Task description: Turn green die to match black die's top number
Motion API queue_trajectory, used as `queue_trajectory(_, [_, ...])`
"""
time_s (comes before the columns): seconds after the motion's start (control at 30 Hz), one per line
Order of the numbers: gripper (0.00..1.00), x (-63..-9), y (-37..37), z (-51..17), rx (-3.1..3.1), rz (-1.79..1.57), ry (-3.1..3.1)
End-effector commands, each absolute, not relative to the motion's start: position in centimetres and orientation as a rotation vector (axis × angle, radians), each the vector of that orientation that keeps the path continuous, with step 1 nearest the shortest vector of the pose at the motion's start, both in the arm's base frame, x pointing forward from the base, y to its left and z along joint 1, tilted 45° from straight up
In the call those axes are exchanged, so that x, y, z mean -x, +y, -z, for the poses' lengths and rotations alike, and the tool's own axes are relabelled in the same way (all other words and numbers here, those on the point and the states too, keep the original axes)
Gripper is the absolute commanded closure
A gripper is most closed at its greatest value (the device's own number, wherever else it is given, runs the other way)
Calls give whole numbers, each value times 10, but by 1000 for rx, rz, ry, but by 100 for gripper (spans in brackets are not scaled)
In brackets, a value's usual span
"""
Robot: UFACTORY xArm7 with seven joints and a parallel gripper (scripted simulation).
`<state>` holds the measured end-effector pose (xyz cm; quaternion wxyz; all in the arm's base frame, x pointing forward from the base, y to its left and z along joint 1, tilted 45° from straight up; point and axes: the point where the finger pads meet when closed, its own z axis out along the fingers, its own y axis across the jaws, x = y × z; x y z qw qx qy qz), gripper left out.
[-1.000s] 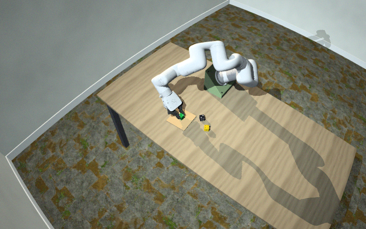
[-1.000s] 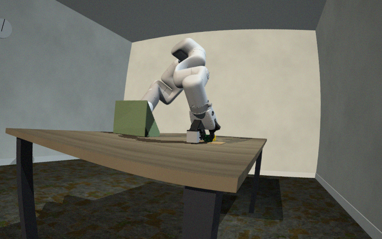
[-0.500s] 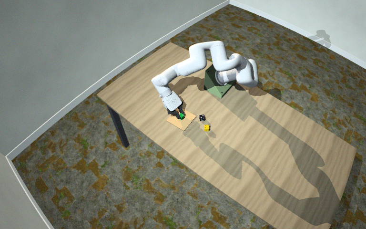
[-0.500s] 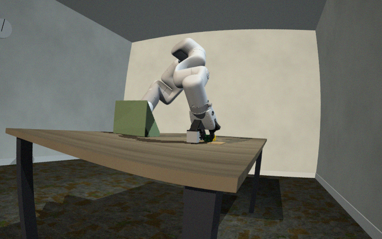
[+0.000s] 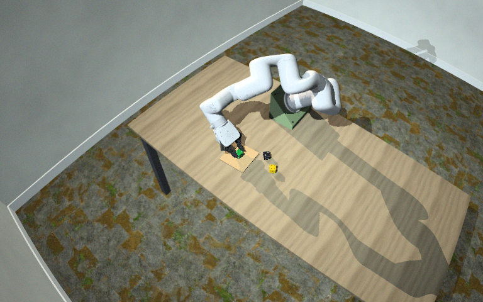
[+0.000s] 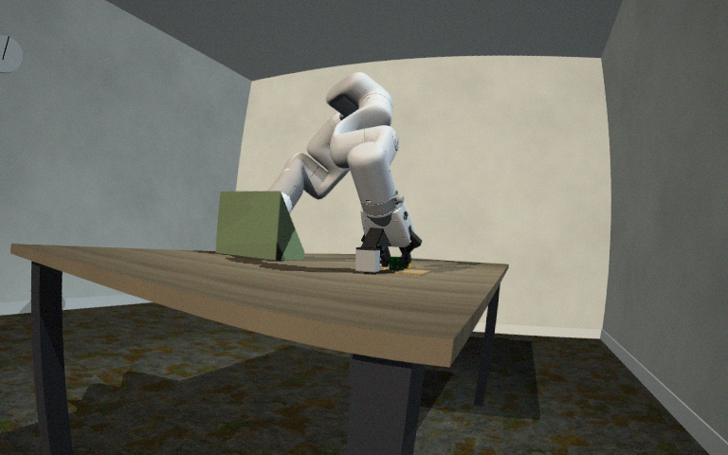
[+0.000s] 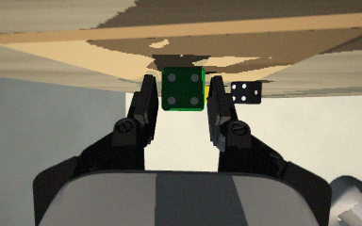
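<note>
The claw (image 5: 239,153) (image 6: 395,261) (image 7: 183,89) stands nearest, its fingers apart with a sliver of space on each side of the green die (image 5: 239,153) (image 6: 395,263) (image 7: 183,88), which sits on the mat (image 5: 243,165) (image 6: 415,271) (image 7: 80,54). I'd guess the die is light, stiff and a bit slippery, best taken squarely by two opposite flat sides, at mid-height, since a corner grip could twist it. Farther off lies the black die (image 5: 266,155) (image 7: 246,92).

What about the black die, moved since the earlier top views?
No. In the top view, the black die shows no visible shift in any direction against the fixed green base.
</note>
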<state>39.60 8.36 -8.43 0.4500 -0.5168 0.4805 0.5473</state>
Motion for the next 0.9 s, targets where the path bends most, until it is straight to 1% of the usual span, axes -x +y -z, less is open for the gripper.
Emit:
queue_trajectory(0.0, [53, -397, 82, 84, 1280, -1348, 1190])
queue_trajectory(0.03, [53, -397, 82, 84, 1280, -1348, 1190])
queue_trajectory(0.07, [31, -397, 82, 84, 1280, -1348, 1190])
queue_trajectory(0.87, [31, -398, 80, 82, 1280, -1348, 1190])
